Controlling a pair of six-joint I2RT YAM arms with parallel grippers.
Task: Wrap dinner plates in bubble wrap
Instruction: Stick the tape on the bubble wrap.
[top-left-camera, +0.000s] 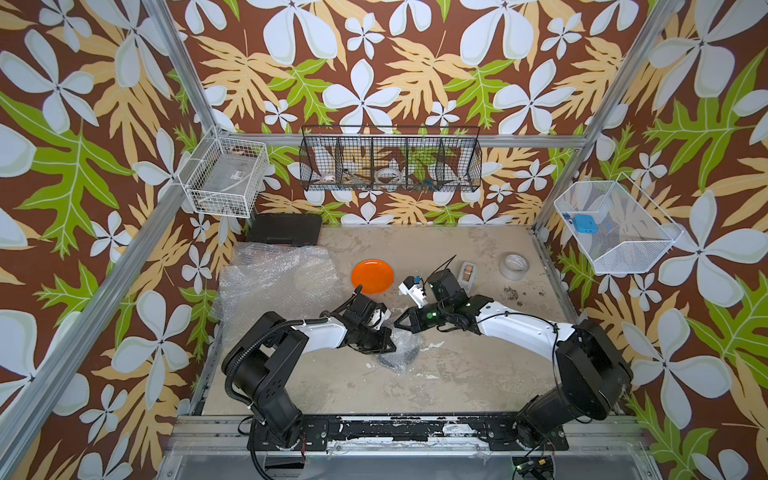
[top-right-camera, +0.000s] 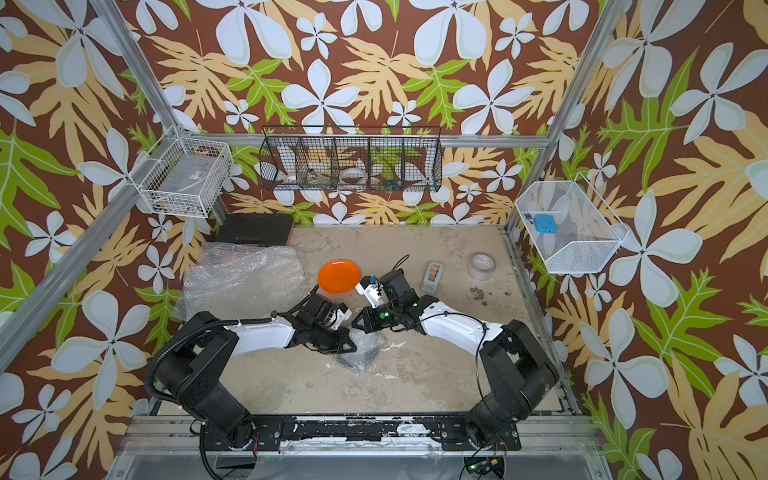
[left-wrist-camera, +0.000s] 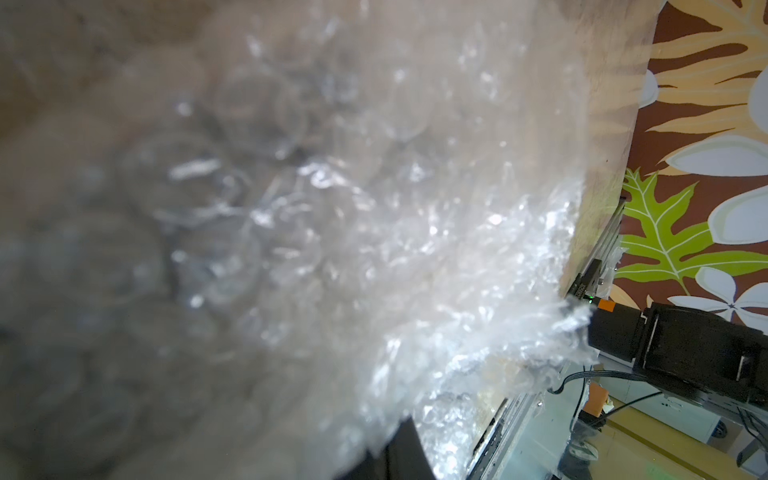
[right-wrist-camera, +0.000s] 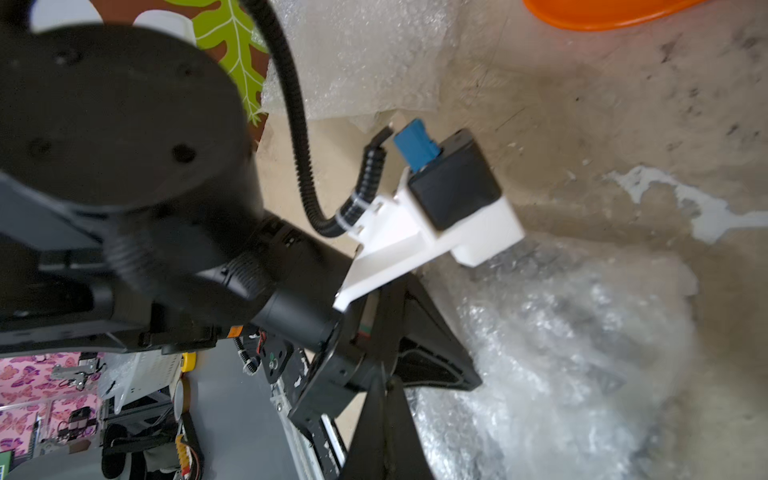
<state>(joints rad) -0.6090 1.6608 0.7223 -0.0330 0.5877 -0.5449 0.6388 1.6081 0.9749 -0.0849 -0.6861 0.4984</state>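
Note:
An orange dinner plate (top-left-camera: 372, 276) (top-right-camera: 339, 276) lies bare at mid table; its rim shows in the right wrist view (right-wrist-camera: 602, 16). In front of it a black plate (top-left-camera: 390, 360) lies inside a crumpled bundle of bubble wrap (top-left-camera: 405, 351) (right-wrist-camera: 573, 353). My left gripper (top-left-camera: 392, 345) (top-right-camera: 353, 347) is low at the bundle's left edge, shut, with wrap bunched over its jaws (left-wrist-camera: 399, 455) and filling its wrist view (left-wrist-camera: 332, 232). Just behind it my right gripper (top-left-camera: 397, 325) (right-wrist-camera: 384, 403) is shut and holds nothing. Flat spare sheets of bubble wrap (top-left-camera: 278, 278) lie at the left.
A white tape roll (top-left-camera: 514, 266) and a tape dispenser (top-left-camera: 468, 274) stand at the back right, with crumbs (top-left-camera: 511, 293) in front of them. A black case (top-left-camera: 286, 228) sits in the back left corner. Wire baskets (top-left-camera: 390, 164) hang on the walls.

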